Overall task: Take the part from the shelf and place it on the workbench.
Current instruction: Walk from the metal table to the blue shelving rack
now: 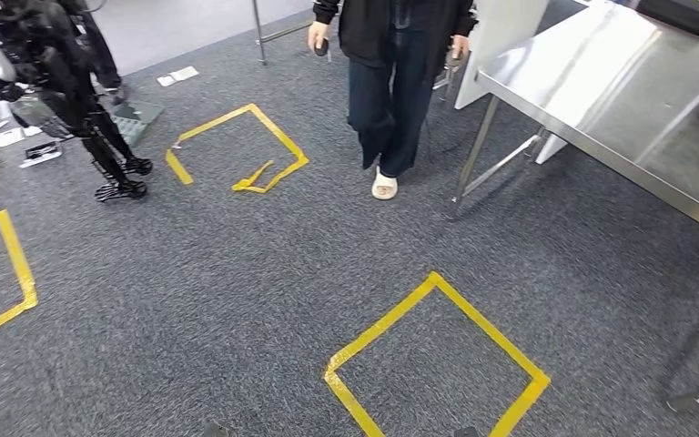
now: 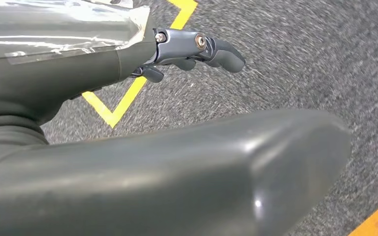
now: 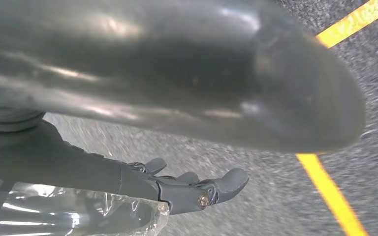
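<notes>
While both hands hang empty with fingers apart, left hand (image 2: 197, 51) and right hand (image 3: 197, 189), we see no part; bare steel worktop (image 1: 601, 100) awaits; task barely begun.

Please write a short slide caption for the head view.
A person stands on grey carpet between yellow tape squares, beside a steel workbench.

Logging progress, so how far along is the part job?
Nothing looks done: the steel workbench at right shows no part on its visible top. Both hands hang over the carpet holding nothing, the left hand and right hand with fingers apart. Fetching and placing the part remain.
</notes>
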{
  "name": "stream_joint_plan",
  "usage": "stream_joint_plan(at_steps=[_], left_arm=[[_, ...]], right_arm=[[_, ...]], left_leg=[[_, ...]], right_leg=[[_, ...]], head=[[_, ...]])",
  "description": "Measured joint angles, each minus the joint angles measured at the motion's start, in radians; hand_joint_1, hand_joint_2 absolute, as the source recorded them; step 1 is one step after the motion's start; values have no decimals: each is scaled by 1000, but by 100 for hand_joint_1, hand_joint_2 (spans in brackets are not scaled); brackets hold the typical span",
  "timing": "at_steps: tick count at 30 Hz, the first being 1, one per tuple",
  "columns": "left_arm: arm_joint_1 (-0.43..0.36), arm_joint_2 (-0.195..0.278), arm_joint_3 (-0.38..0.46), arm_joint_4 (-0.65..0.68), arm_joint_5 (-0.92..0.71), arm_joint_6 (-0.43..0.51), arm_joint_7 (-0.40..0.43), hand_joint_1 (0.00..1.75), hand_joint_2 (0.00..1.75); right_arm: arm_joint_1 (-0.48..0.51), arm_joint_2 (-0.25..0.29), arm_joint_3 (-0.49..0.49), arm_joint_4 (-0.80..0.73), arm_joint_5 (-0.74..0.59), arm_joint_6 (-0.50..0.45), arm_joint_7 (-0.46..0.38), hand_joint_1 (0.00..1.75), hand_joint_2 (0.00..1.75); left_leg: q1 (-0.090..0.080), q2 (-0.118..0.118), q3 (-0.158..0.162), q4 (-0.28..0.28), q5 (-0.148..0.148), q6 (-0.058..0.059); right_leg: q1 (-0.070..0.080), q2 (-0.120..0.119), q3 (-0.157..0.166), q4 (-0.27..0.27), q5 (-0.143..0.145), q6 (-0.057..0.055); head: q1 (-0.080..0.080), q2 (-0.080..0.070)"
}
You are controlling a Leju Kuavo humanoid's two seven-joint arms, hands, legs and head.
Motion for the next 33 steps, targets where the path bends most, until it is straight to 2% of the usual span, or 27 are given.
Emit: stream_joint_plan(at_steps=[1, 2, 3, 5, 6, 8, 9, 10, 11, 12, 13, 14, 16, 17, 18, 20, 21, 23, 25, 26, 27, 28, 29, 30, 31, 32, 33], left_arm=[[0, 0, 0, 0, 0, 1, 0, 0, 0], [0, -1, 0, 0, -1, 1, 0, 0, 0], [0, -1, 0, 0, -1, 2, 0, 0, 0], [2, -2, 0, 0, -2, 4, 0, 0, 0], [3, -1, 0, 0, -3, 4, 0, 0, 0], [3, -1, 0, 0, -4, 6, 1, 0, 0], [2, -1, 0, 0, -5, 6, 2, 0, 0], [2, -1, 0, 0, -7, 6, 2, 0, 0], [2, -1, 0, 0, -8, 7, 3, 0, 0], [3, -1, 0, 0, -10, 7, 3, 0, 0], [4, -1, 0, 0, -12, 7, 4, 0, 0], [5, -1, 0, 0, -13, 7, 5, 0, 0], [3, -1, -1, 0, -18, 6, 7, 0, 0], [2, -1, -2, 0, -20, 6, 8, 0, 0], [0, -2, -3, 0, -22, 6, 9, 0, 0], [-1, -2, -4, 0, -24, 6, 11, 0, 0], [-1, -2, -4, 0, -24, 5, 12, 0, 0], [-3, -2, -4, 0, -25, 6, 14, 0, 0], [-7, -2, -5, 0, -27, 7, 16, 0, 0], [-7, -2, -5, 0, -28, 7, 17, 0, 0], [-7, -2, -5, 0, -28, 7, 17, 0, 0], [-6, -2, -5, 0, -28, 7, 18, 0, 0], [-5, -2, -5, 0, -28, 7, 19, 0, 0], [-5, -2, -5, 0, -28, 7, 19, 0, 0], [-5, -3, -5, 0, -29, 7, 20, 0, 0], [-5, -4, -5, 0, -29, 7, 20, 0, 0], [-5, -4, -5, 0, -29, 7, 20, 0, 0]], right_arm=[[0, 0, 3, 0, 2, 0, 2, 0, 0], [0, 0, 6, 0, 4, 0, 3, 0, 0], [0, 0, 7, 0, 5, 0, 5, 0, 0], [0, 1, 11, 0, 9, 0, 9, 0, 0], [0, 1, 13, 0, 12, 0, 10, 0, 0], [1, 0, 18, 0, 15, 0, 12, 0, 0], [3, 0, 20, 0, 16, 0, 14, 0, 0], [7, 0, 22, 0, 16, 0, 16, 0, 0], [10, 0, 23, 0, 16, 0, 18, 0, 0], [12, 0, 24, 0, 16, -1, 21, 0, 0], [12, 0, 24, 0, 16, -1, 23, 0, 0], [12, 0, 25, 0, 16, -2, 24, 0, 0], [13, 0, 25, 0, 15, -3, 26, 0, 0], [13, -1, 25, 0, 15, -4, 27, 0, 0], [13, -1, 25, 0, 14, -5, 29, 0, 0], [13, -1, 25, 0, 14, -7, 31, 0, 0], [13, 0, 25, 0, 14, -8, 31, 0, 0], [14, 0, 25, 0, 14, -8, 32, 0, 0], [19, 1, 25, 0, 14, -8, 35, 0, 0], [23, 1, 25, 1, 14, -8, 38, 0, 0], [25, 0, 25, 1, 14, -8, 41, 0, 0], [27, 0, 25, 1, 14, -8, 43, 0, 0], [28, 0, 25, 1, 14, -8, 44, 0, 0], [28, -1, 25, 1, 15, -8, 45, 0, 0], [28, -1, 25, 1, 15, -8, 45, 0, 0], [28, -2, 25, 1, 15, -8, 45, 0, 0], [27, -2, 25, 1, 15, -8, 45, 0, 0]], left_leg=[[-1, -13, -1, 1, 2, -5], [-2, -22, -4, 1, 5, -11], [-3, -31, -6, 1, 8, -17], [-2, -45, -12, -3, 16, -31], [-1, -36, -17, 2, 13, -35], [-1, 13, -48, 61, -28, -41], [-1, 43, -76, 122, -64, -43], [0, 59, -107, 192, -100, -45], [1, 68, -133, 252, -125, -48], [4, 73, -145, 285, -133, -51], [7, 78, -137, 277, -122, -53], [10, 87, -107, 230, -97, -54], [12, 127, -25, 94, -48, -55], [10, 142, 2, 47, -36, -52], [6, 149, 14, 23, -34, -47], [-1, 130, 11, 18, -34, -31], [-3, 119, 10, 15, -31, -23], [-1, 96, 9, 10, -23, -8], [-1, 71, 5, 9, -18, 3], [-3, 57, 3, 9, -17, 5], [-5, 42, 2, 9, -16, 7], [-7, 27, 1, 9, -15, 8], [-8, 13, 1, 9, -14, 8], [-8, -1, 2, 9, -13, 8], [-9, -14, 2, 10, -11, 6], [-9, -24, 1, 10, -9, 3], [-10, -33, -1, 11, -7, -2]], right_leg=[[-3, 21, 32, -70, 26, 3], [-4, 37, 53, -116, 42, 2], [-2, 47, 60, -136, 48, -4], [1, 29, 62, -140, 56, -20], [0, 19, 64, -142, 61, -28], [-6, -5, 64, -148, 68, -44], [-4, -19, 63, -148, 69, -48], [-2, -34, 62, -148, 69, -51], [0, -50, 61, -148, 68, -51], [2, -65, 60, -148, 68, -51], [2, -79, 60, -147, 67, -51], [1, -92, 61, -147, 66, -50], [5, -113, 61, -144, 61, -43], [8, -122, 61, -142, 57, -37], [11, -130, 60, -140, 54, -31], [13, -148, 67, -142, 52, -21], [11, -146, 68, -139, 49, -16], [7, -103, 46, -88, 18, -14], [3, -47, -17, 42, -38, -20], [3, -36, -50, 109, -60, -21], [4, -30, -73, 150, -69, -19], [4, -27, -78, 152, -61, -14], [4, -23, -62, 112, -39, -8], [4, -10, -31, 41, -6, -2], [5, 13, 2, -34, 23, -1], [6, 31, 27, -91, 45, -4], [9, 44, 43, -125, 57, -9]], head=[[0, 0], [0, 0], [0, 0], [0, 0], [0, 0], [-4, 0], [-6, 0], [-8, 0], [-9, 0], [-8, 0], [-9, 0], [-9, 0], [-9, 0], [-7, 0], [-5, 0], [-2, 0], [-2, 0], [0, 0], [3, 0], [3, 0], [3, 0], [3, 0], [3, 0], [3, 0], [3, 0], [3, 0], [2, 0]])
